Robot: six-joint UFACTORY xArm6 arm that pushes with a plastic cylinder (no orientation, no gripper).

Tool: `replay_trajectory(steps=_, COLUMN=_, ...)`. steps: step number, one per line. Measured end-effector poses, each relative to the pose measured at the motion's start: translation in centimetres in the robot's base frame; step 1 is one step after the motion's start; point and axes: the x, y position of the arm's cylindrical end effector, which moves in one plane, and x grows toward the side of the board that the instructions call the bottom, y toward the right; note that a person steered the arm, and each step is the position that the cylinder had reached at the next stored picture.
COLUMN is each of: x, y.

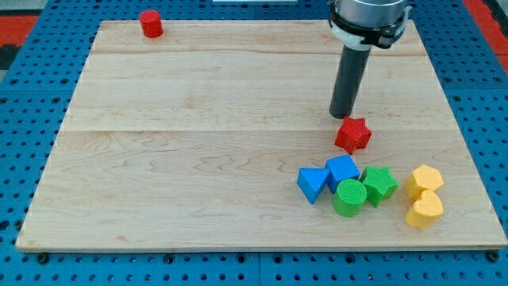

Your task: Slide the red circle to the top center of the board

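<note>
A pale wooden board is seen filling most of the view, laid on a blue perforated surface that shows around its edges. The dark rod is seen coming down from the view's top right, under a grey and white collar. No pincer is carried by the arm, so no jaw state can be given; my tip is set on the board just above and slightly to the left of the red star, very near it, though contact cannot be made out.

A cluster of blocks is gathered toward the view's bottom right. The blue cube and the blue triangle are placed side by side, with the green cylinder just below them and the green star to its right; these four are packed closely. Two yellow blocks are found further right, the upper yellow block touching the lower yellow block; their shapes cannot be told for certain.

The red circle is found alone at the board's top edge, toward the view's top left, well apart from my tip and from every other block.
</note>
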Motion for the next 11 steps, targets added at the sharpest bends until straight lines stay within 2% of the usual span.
replay_trajectory(steps=1, x=5.2, y=-0.2)
replay_trajectory(steps=2, x=4.2, y=0.6)
replay_trajectory(steps=3, x=-1.5, y=-8.6)
replay_trajectory(steps=5, x=-13.2, y=-32.9)
replay_trajectory(steps=6, x=-19.7, y=-39.8)
replay_trajectory(steps=7, x=-22.6, y=-40.0)
replay_trajectory(steps=8, x=-22.6, y=-34.2)
replay_trajectory(steps=9, x=-19.6, y=-21.8)
replay_trajectory(steps=10, x=-17.9, y=-14.7)
replay_trajectory(steps=11, x=-22.0, y=-15.1)
